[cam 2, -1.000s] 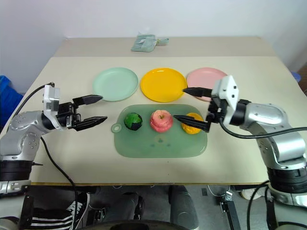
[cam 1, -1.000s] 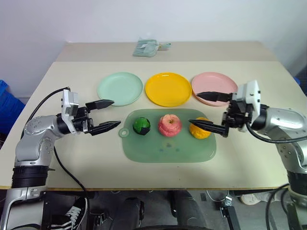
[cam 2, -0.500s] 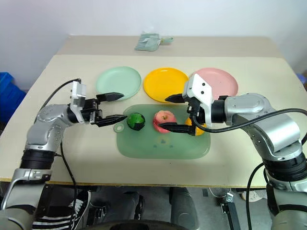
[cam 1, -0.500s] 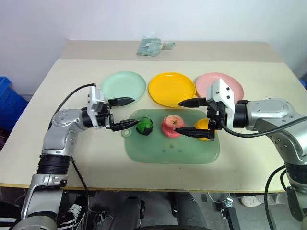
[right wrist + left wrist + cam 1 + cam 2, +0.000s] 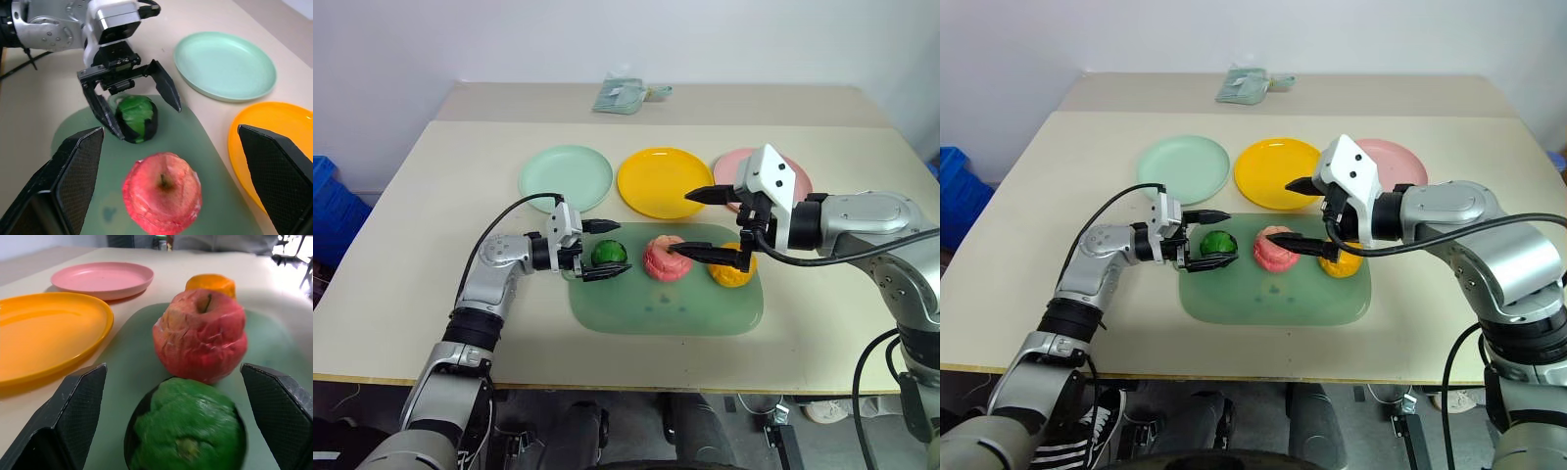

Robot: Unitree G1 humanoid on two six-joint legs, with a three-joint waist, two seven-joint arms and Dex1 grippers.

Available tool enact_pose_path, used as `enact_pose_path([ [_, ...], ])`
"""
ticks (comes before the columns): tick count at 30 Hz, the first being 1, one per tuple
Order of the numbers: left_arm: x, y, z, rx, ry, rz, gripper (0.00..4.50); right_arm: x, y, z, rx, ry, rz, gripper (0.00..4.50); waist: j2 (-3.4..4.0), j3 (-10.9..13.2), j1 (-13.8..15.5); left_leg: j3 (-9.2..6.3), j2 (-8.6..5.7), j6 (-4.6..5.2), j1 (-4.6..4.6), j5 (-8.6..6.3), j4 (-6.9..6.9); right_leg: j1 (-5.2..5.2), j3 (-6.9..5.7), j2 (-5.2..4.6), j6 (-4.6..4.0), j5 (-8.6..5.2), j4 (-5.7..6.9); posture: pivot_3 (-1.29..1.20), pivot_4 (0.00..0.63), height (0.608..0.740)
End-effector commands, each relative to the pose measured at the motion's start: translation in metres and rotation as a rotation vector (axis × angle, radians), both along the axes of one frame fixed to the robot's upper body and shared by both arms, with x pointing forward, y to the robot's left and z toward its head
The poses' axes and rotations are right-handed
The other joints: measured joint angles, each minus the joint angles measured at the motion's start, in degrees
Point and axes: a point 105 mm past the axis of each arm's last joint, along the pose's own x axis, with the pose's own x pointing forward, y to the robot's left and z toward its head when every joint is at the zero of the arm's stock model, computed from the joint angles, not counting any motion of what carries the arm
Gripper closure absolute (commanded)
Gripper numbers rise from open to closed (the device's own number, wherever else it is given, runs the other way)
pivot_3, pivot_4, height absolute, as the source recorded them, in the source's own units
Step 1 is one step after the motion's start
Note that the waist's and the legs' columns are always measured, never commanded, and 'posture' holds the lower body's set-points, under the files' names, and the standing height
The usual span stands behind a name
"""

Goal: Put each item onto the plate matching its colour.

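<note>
The dark green ball (image 5: 606, 253) sits on the translucent green mat (image 5: 666, 313), at its end nearest the robot's left arm, with the left gripper (image 5: 603, 250) released and straddling it, one finger on either side, neither visibly pressing; it looks like light, slightly lumpy moulded plastic or foam, likely stiff enough to squeeze across its middle, though its roundness may let it roll or squirt out, so a grip at the widest girth seems safest; beside it the pink-red apple (image 5: 664, 258) and, further along, the orange-yellow lump (image 5: 732, 270) rest on the same mat; the right gripper (image 5: 707, 224) hangs released above the apple, holding nothing; the mint green plate (image 5: 566, 178), yellow plate (image 5: 663, 182) and pink plate (image 5: 734, 168) lie behind on the bench (image 5: 431, 245); the right arm covers part of the pink plate and the lump; whether the ball's dark underside is a base or shadow is hard to tell
</note>
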Motion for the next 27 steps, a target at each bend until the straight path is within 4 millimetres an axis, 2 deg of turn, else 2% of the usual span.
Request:
enact_pose_path([
  [1,-0.0036,-0.0054,-0.0061,0.019,-0.018,-0.02,0.0,0.0008,-0.0014,0.0121,0.012,-0.067,-0.01,0.04,0.0,0.0,0.07,0.0,0.0,0.0,0.0,0.0,0.0,0.0,0.0,-0.01,0.0,0.0,0.0,0.0,0.15,0.74],
  [13,-0.0026,-0.0056,-0.0109,0.01,-0.017,-0.001,0.0,0.0023,-0.0019,0.0119,0.011,-0.073,-0.02,0.04,0.0,0.0,0.09,-0.01,0.0,0.03,0.0,-0.02,0.01,0.02,-0.01,0.0,0.0,0.0,0.01,0.0,0.15,0.74],
  [15,-0.007,-0.006,-0.0131,0.007,0.006,-0.026,0.54,0.0022,-0.0019,0.0127,0.013,-0.073,-0.02,0.0,0.0,0.0,0.08,-0.01,0.0,0.04,0.0,-0.02,0.01,0.02,-0.01,-0.01,0.0,0.0,0.01,0.0,0.15,0.74],
  [24,-0.0062,-0.0059,-0.0119,0.002,0.0,-0.023,0.54,0.0036,-0.0021,0.0149,0.015,-0.084,-0.023,0.0,0.0,0.0,0.07,-0.01,0.0,0.06,0.01,-0.03,0.01,0.02,0.0,-0.01,0.0,0.0,0.01,0.0,0.15,0.74],
  [25,-0.0055,-0.0054,-0.0113,0.003,-0.009,-0.016,1.11,0.0039,-0.0022,0.0151,0.015,-0.085,-0.023,0.0,0.0,0.0,0.07,0.0,0.0,0.06,0.01,-0.03,0.01,0.02,-0.01,0.0,0.0,0.0,0.01,0.0,0.15,0.74],
  [27,-0.0026,-0.006,-0.0089,0.001,-0.043,0.008,1.86,0.0043,-0.0023,0.0154,0.015,-0.088,-0.024,0.0,0.0,0.0,0.08,0.0,0.0,0.05,0.01,-0.03,0.01,0.02,0.0,-0.01,0.0,0.0,0.01,0.0,0.15,0.74],
])
